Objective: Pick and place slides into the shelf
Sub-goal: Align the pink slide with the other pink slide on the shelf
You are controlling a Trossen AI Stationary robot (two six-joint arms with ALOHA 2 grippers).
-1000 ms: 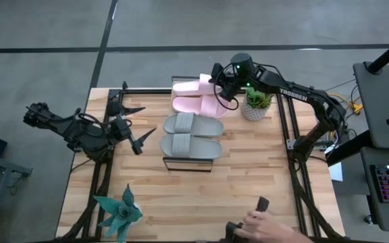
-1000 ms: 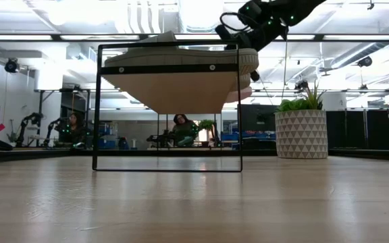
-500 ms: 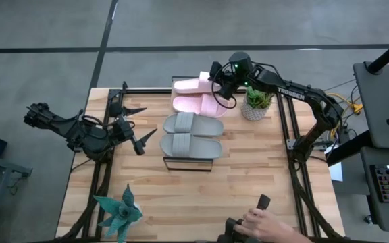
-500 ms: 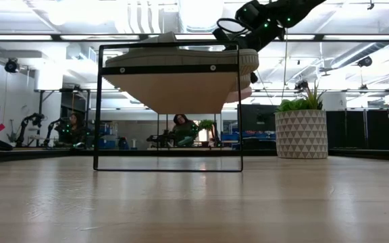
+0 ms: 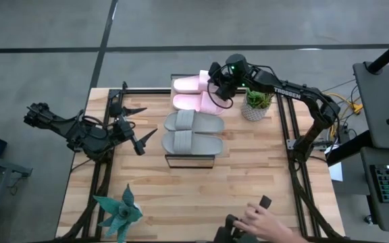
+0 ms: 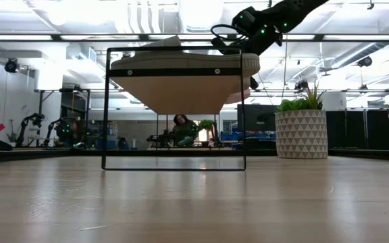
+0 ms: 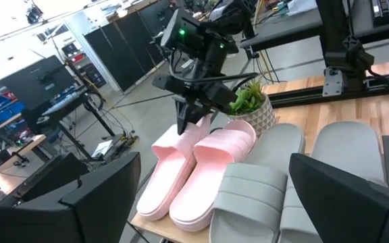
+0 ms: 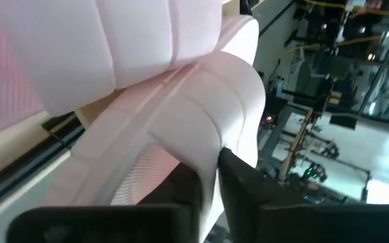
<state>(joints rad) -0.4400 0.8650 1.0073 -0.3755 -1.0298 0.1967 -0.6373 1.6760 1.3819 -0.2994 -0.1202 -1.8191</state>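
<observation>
The shelf (image 5: 190, 160) stands mid-table, and all four slides lie side by side on its plank top. The two grey slides (image 5: 192, 133) are on the near half, the two pink slides (image 5: 193, 94) on the far half. My right gripper (image 5: 216, 86) is over the right end of the pink pair and is shut on the far pink slide (image 7: 174, 152). In the low view it hangs over the shelf's right top corner (image 6: 238, 50). My left gripper (image 5: 139, 140) waits open, left of the shelf and clear of it. My right gripper pinches the far pink slide between its two fingers at the strap's edge (image 8: 204, 145), near the slide's right end. The fingers (image 7: 184, 115) come from the right, slanting down to the left. The slide lies on the shelf top beside the other pink slide.
A potted plant (image 5: 255, 104) stands close to the right of the shelf, just past my right gripper. A teal star-shaped plant (image 5: 117, 212) sits at the near left corner. A person's hand (image 5: 265, 219) rests at the near edge. Bare tabletop lies near of the shelf.
My right gripper has moved a little toward the table's left, still shut on the far pink slide, and that slide has slid left with it. The shelf has shifted slightly on the table, toward the far edge. My left arm has kept still.
</observation>
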